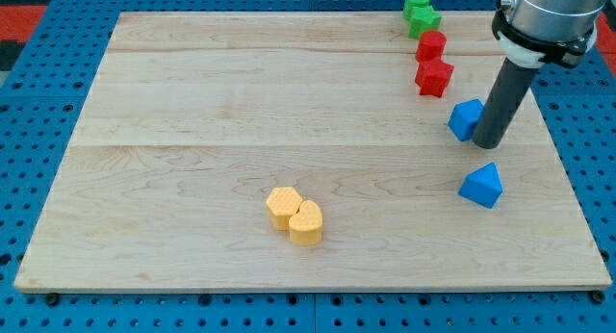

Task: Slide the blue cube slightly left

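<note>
The blue cube [466, 117] sits on the wooden board [241, 112] at the view's right. My tip [488, 144] rests on the board right against the cube's right side, touching or nearly touching it. A second blue block, a triangular wedge [482, 185], lies below the tip toward the view's bottom.
Above the cube stand a red star-like block [434, 77], a red cylinder-like block [430, 45] and two green blocks [420, 12] in a column near the view's top. Two yellow blocks [295, 216] touch each other at the lower middle. Blue pegboard surrounds the board.
</note>
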You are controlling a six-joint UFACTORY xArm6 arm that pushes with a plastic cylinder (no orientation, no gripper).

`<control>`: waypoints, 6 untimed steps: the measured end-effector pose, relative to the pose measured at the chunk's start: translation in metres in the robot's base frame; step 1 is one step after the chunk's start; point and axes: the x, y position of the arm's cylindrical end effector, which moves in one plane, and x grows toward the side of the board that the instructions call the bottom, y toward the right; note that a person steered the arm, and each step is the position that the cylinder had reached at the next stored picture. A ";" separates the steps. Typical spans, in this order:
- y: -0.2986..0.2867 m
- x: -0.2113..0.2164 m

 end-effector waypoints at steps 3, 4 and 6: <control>0.025 -0.014; 0.025 -0.023; -0.006 -0.031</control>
